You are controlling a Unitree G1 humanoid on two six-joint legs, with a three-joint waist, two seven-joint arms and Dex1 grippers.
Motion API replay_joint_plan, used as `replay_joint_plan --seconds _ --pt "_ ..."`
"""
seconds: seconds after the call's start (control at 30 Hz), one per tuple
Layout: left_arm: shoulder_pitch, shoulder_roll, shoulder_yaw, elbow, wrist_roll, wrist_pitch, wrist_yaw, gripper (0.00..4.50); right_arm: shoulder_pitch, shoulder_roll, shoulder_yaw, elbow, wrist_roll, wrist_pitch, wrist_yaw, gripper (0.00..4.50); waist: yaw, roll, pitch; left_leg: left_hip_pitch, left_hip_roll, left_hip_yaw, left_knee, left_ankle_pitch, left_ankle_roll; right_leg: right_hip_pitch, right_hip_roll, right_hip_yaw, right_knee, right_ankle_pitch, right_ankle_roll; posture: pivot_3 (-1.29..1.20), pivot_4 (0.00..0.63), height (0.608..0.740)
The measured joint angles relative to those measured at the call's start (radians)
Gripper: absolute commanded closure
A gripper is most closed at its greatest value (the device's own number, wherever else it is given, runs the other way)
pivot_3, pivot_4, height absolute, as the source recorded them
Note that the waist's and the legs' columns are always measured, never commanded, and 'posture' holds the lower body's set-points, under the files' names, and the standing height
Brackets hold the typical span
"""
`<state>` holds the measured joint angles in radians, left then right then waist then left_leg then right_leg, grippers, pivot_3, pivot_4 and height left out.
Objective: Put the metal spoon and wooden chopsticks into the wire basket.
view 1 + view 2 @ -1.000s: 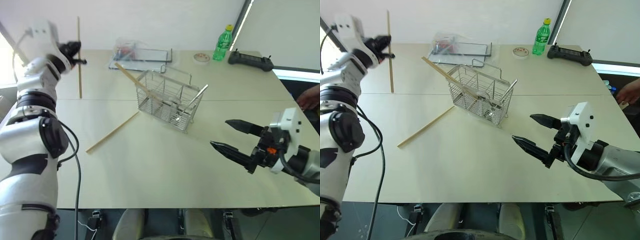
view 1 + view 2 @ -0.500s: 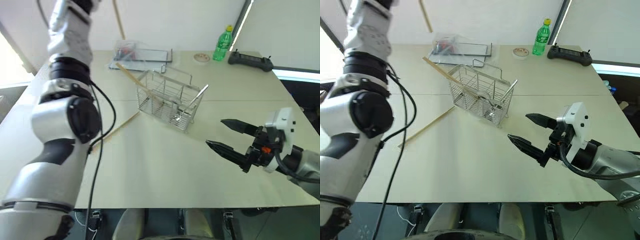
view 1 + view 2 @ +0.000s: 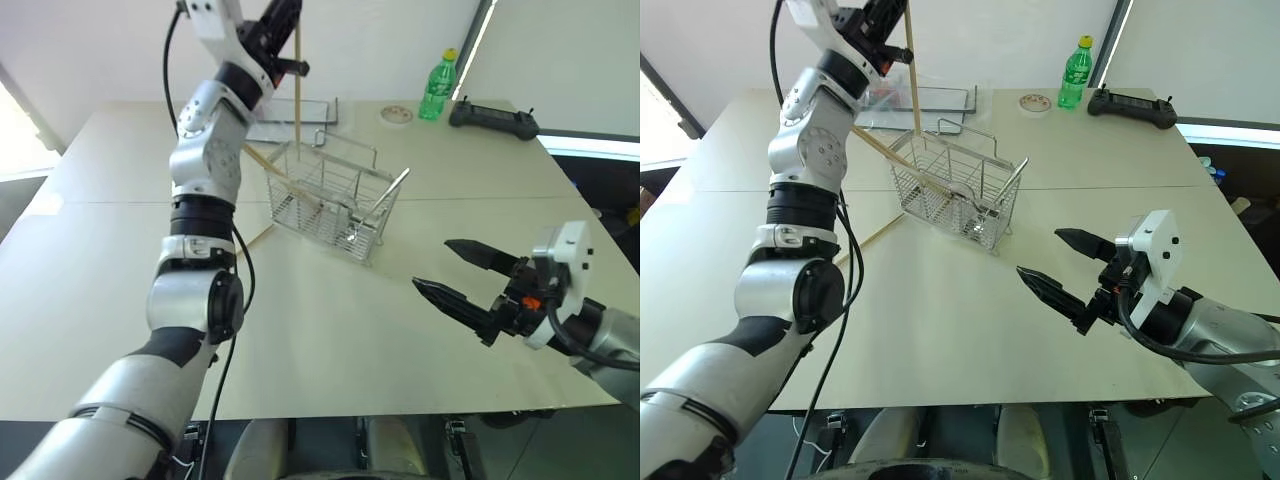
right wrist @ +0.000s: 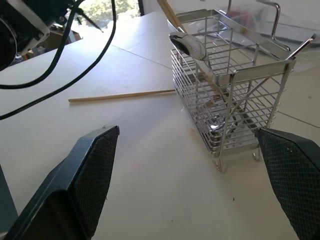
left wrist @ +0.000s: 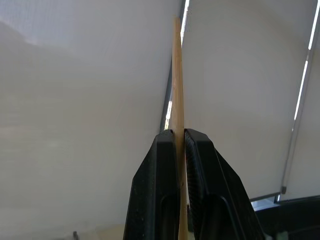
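Observation:
My left gripper (image 3: 290, 30) is raised high over the table, shut on one of the wooden chopsticks (image 5: 177, 75). That stick hangs upright, its lower end just above the back left rim of the wire basket (image 3: 335, 195). A second chopstick (image 3: 280, 172) leans in the basket, sticking out over its left rim. A third (image 4: 122, 95) lies flat on the table left of the basket, partly behind my left arm. The metal spoon (image 3: 392, 192) stands in the basket, handle poking over the right rim. My right gripper (image 3: 431, 264) hovers open near the table's right front, with nothing between its fingers.
A clear tray (image 3: 315, 112) lies behind the basket. At the back right are a green bottle (image 3: 436, 88), a small round dish (image 3: 394, 114) and a black controller (image 3: 490, 118). The table's front edge (image 3: 400, 412) runs just below my right gripper.
My left arm has swung from the far left to above the basket, carrying the chopstick upright. The right gripper has stayed where it was, still open.

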<state>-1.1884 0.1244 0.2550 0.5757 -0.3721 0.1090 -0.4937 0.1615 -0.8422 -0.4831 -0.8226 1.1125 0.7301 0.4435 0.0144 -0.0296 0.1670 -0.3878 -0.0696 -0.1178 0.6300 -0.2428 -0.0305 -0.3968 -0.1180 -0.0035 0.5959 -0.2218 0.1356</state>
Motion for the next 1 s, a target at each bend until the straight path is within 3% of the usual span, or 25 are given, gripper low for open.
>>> replay_joint_plan --seconds 0.03,0.13,0.33,0.37,0.6,0.7,0.9,1.0 --pt "0.022 -0.007 -0.009 -0.026 -0.001 0.014 0.005 4.45 0.0 0.0 0.0 0.0 0.0 -0.002 -0.004 0.0 0.001 0.0 0.0 0.0 0.0 0.0 0.0 0.0 0.0 0.0 0.0 0.0 0.0 0.0 0.0 0.0 0.15 0.725" --pt "0.063 -0.015 -0.028 -0.071 -0.005 0.041 0.017 3.37 -0.001 0.0 0.0 0.0 0.0 -0.004 -0.006 0.0 0.001 0.0 0.0 0.0 0.0 0.0 0.0 0.0 0.0 0.0 0.0 0.0 0.0 0.0 0.0 0.0 0.15 0.725" --pt "0.08 -0.015 -0.038 -0.137 -0.018 0.08 0.033 0.27 -0.014 0.0 0.001 0.004 0.0 -0.004 -0.007 0.0 0.001 0.0 0.0 0.0 0.0 0.0 0.0 0.0 0.0 0.0 0.0 0.0 0.0 0.0 0.0 0.0 0.15 0.725" --pt "0.082 -0.015 -0.038 -0.148 -0.026 0.087 0.038 0.03 -0.022 0.0 0.001 0.005 0.001 -0.004 -0.009 0.0 0.0 0.0 0.0 0.0 0.0 0.0 0.0 0.0 0.0 0.0 0.0 0.0 0.0 0.0 0.0 0.0 0.15 0.725" --pt "0.078 0.007 -0.031 -0.195 -0.071 0.169 0.066 0.03 -0.043 0.0 0.007 0.018 0.001 -0.004 -0.015 0.0 0.0 0.0 0.0 0.0 0.0 0.0 0.0 0.0 0.0 0.0 0.0 0.0 0.0 0.0 0.0 0.0 0.15 0.725" --pt "0.004 0.053 0.013 -0.194 -0.134 0.266 0.099 0.03 -0.047 0.0 0.01 0.023 0.001 -0.004 -0.016 0.0 -0.001 -0.001 0.001 -0.001 0.0 -0.001 0.0 0.0 0.0 -0.001 0.001 0.0 0.0 0.0 0.0 0.0 0.15 0.725" --pt "-0.328 0.322 0.061 -0.109 -0.189 0.409 0.037 0.03 -0.056 0.0 0.039 0.026 -0.007 -0.004 -0.014 0.0 -0.006 0.005 -0.002 0.002 -0.001 0.0 -0.001 -0.002 0.003 0.001 0.001 0.0 0.0 -0.001 0.001 0.0 0.15 0.725" --pt "-0.317 0.483 -0.022 -0.074 -0.179 0.45 -0.219 0.03 -0.071 0.0 0.055 0.035 -0.022 -0.008 -0.011 0.0 -0.007 0.01 -0.004 0.006 -0.001 0.001 -0.002 -0.002 0.004 0.004 0.0 0.0 0.001 -0.002 0.001 0.0 0.15 0.725"
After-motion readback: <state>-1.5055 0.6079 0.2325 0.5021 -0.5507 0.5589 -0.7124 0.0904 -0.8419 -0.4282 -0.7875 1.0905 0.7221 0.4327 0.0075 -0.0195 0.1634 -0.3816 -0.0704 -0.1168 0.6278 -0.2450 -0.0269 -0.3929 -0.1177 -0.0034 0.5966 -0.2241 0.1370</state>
